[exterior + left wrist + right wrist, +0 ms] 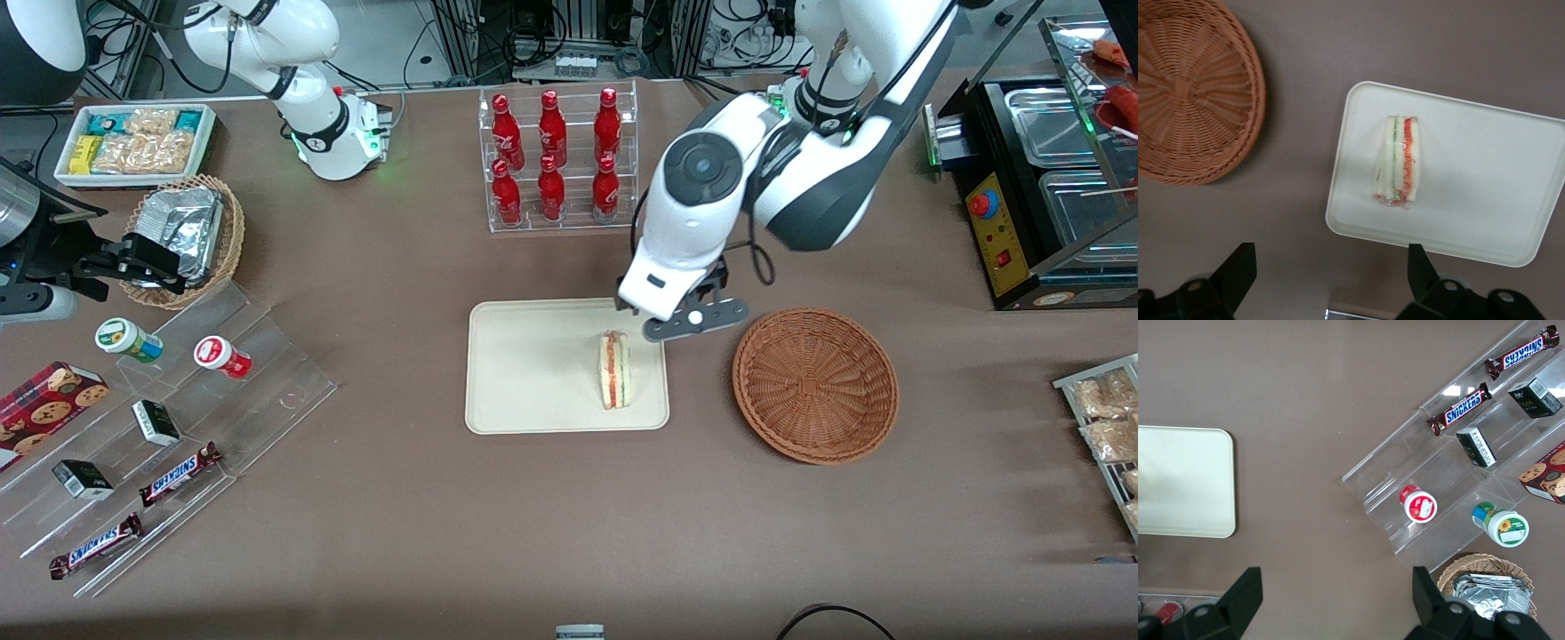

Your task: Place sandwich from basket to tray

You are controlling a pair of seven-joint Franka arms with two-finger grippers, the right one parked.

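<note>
Sandwich (614, 370) is lying on the tray (524, 373), below the end effector (1331, 270), whose fingers are spread and holding nothing. The basket (815, 384) is sitting empty beside it, so placement is judged done; only withdrawal is remaining. Its long axis is running toward the front camera, filling edge upward.
</note>
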